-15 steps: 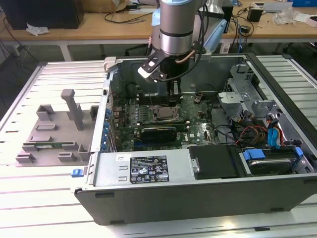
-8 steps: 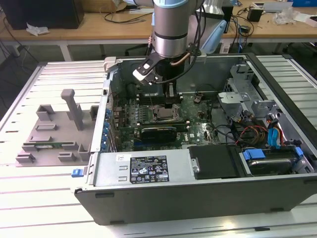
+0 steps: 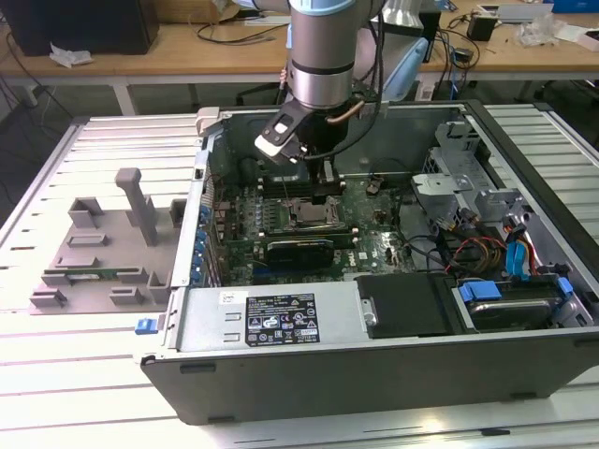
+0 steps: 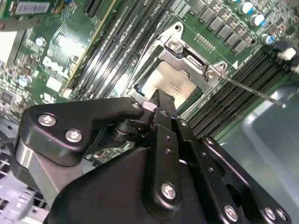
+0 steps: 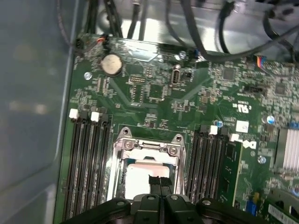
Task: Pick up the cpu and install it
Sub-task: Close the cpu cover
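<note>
Closed pincer (image 4: 158, 98) over cpu (image 4: 172, 84), flat in socket (image 4: 187, 59).

A ribbed metal table (image 3: 75, 374) stands before a long wooden workbench (image 3: 187, 53) strewn with cables (image 3: 229, 37).

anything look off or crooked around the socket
Nothing looks damaged or askew. The cpu sits square in the socket, with the gripper just over it. Only the thin lever stands out, poking across the memory slots, apparently unlatched.
</note>
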{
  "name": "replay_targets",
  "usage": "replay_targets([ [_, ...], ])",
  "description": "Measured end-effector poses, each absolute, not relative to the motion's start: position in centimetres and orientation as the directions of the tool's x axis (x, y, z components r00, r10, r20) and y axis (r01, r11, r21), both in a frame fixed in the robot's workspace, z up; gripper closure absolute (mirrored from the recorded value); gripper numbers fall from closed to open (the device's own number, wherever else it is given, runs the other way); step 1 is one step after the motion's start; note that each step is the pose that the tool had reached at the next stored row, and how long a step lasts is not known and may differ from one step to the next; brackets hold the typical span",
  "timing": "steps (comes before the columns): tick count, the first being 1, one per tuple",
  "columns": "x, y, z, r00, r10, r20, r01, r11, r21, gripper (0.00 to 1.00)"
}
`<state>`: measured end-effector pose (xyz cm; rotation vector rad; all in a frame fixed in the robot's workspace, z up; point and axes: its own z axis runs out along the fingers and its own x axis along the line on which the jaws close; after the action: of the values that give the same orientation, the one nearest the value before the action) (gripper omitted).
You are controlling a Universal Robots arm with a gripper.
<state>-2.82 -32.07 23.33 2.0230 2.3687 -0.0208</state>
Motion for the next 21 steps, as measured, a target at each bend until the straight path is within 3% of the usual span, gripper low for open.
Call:
replay_targets([
  [21, -2.82, -32.07, 23.33, -0.595, 0.803, -0.031, 0.803, 0.595, 0.006, 0.89],
])
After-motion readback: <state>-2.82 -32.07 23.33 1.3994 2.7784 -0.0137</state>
